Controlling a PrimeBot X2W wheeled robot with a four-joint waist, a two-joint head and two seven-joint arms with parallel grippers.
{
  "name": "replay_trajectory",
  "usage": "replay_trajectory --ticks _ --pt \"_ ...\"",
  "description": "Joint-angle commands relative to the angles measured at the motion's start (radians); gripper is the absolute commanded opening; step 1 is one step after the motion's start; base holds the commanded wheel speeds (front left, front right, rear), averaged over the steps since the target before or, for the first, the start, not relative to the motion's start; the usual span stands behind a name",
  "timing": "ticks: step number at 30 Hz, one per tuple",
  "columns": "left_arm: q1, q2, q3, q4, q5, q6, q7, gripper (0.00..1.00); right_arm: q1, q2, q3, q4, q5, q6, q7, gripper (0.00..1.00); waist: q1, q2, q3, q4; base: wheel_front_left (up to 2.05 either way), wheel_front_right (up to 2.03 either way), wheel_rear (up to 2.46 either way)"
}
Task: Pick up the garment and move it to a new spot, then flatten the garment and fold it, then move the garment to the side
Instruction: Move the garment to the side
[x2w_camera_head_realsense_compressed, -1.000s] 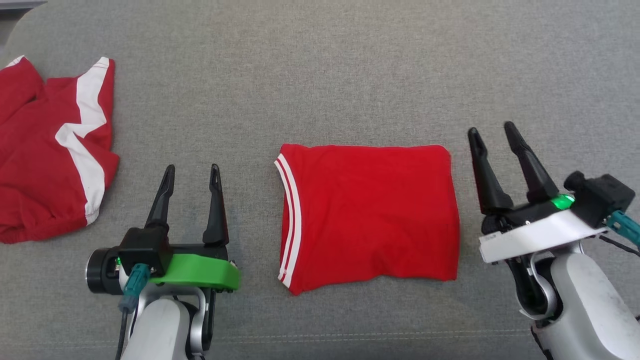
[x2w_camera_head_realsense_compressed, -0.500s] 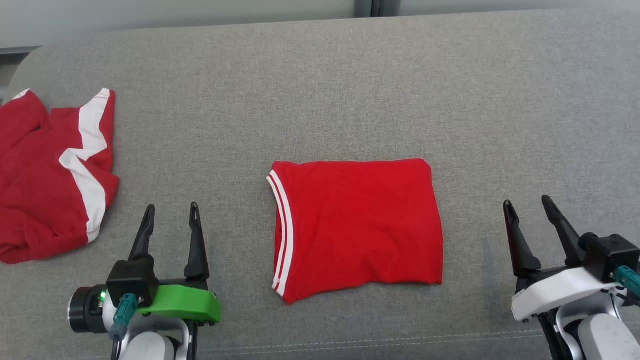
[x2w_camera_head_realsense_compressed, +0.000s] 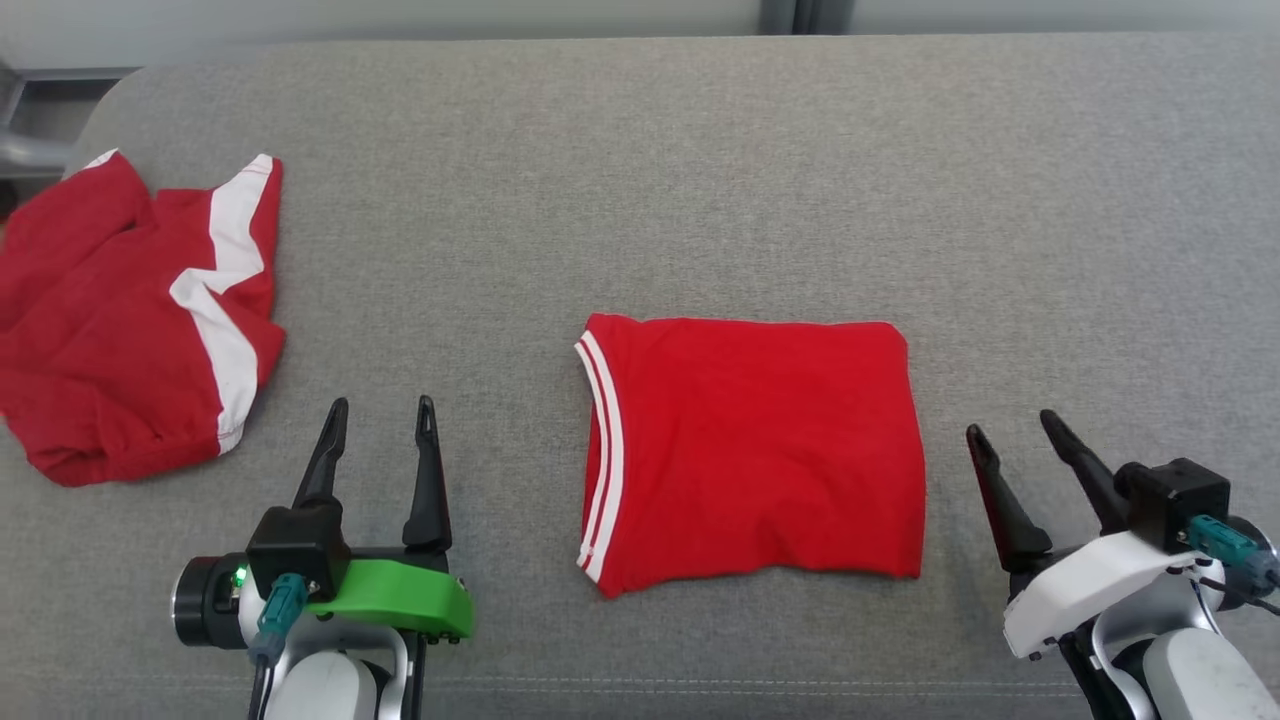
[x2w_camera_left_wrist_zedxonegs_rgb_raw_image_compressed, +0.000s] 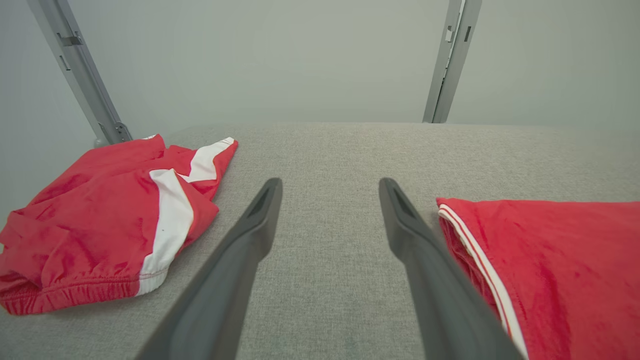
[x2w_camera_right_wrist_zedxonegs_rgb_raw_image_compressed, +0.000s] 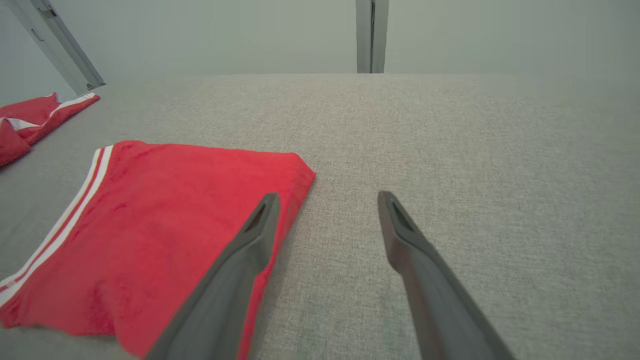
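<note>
The left claw (x2w_camera_head_realsense_compressed: 383, 405) is poised just left of the folded red garment (x2w_camera_head_realsense_compressed: 755, 455), its two dark fingers spread wide and pointing straight ahead from a green-collared wrist. The right claw (x2w_camera_head_realsense_compressed: 1010, 425), equally agape and empty, sits just right of it, tilted leftward.

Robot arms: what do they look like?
Both arms are pale grey. The left claw has two long, pointy black fingers on a bright green bracket, with a tiny green light and a teal cable plug. The right claw has the same black fingers, but a white bracket and a teal plug.
</note>
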Motion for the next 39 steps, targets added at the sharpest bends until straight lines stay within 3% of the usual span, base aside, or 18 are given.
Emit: replay_trajectory --ticks 1,15,16,18,28,39 --pt "-0.014 -0.003 -0.006 0.005 -0.005 -0.004 -0.006 1.00 -0.010 -0.012 0.013 0.012 0.010 0.000 0.015 1.00 0.0001 0.0000 0.022 0.040 0.00 0.00 0.00" --pt "-0.052 -0.044 -0.042 0.059 -0.030 -0.014 -0.025 1.00 -0.099 -0.055 0.132 0.187 0.086 0.000 0.115 1.00 0.0001 0.0000 0.078 0.138 0.00 0.00 0.00" --pt "-0.054 -0.046 -0.043 0.061 -0.031 -0.013 -0.025 1.00 -0.104 -0.058 0.139 0.193 0.087 0.000 0.124 0.80 0.0001 0.0000 0.081 0.139 0.00 0.00 0.00" --pt "-0.060 -0.048 -0.043 0.064 -0.031 -0.013 -0.026 1.00 -0.107 -0.067 0.152 0.201 0.073 0.000 0.148 0.00 0.0001 0.0000 0.085 0.137 0.00 0.00 0.00" --pt "-0.077 -0.044 -0.015 0.039 -0.016 -0.021 -0.026 1.00 -0.119 -0.147 0.154 0.059 -0.139 -0.001 0.114 0.00 0.0001 0.0000 0.110 0.041 0.00 0.00 0.00" --pt "-0.129 -0.016 -0.012 -0.007 0.003 -0.043 -0.025 1.00 -0.072 -0.256 0.034 -0.023 -0.202 -0.001 0.069 0.00 0.0001 0.0000 0.174 -0.178 0.00 0.00 0.00"
